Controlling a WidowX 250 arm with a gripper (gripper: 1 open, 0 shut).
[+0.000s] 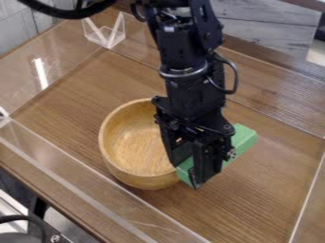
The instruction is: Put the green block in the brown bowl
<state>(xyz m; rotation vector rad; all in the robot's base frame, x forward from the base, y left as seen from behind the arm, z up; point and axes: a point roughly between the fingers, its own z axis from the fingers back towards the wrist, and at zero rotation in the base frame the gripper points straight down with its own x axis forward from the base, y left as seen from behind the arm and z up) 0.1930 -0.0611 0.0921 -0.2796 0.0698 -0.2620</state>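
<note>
A bright green block (237,144) lies just right of the brown bowl (127,142), its far end showing behind the arm. My black gripper (197,177) points steeply down at the block's near end, fingers shut on the green block, which shows between and below them. The bowl, round and light wooden, sits left of the gripper with nothing visible inside it. Whether the block still rests on the table I cannot tell.
A wooden tabletop (114,81) is enclosed by clear plastic walls (51,52). A small clear stand (105,34) sits at the far left corner. The arm's black body (188,57) rises above the bowl's right rim.
</note>
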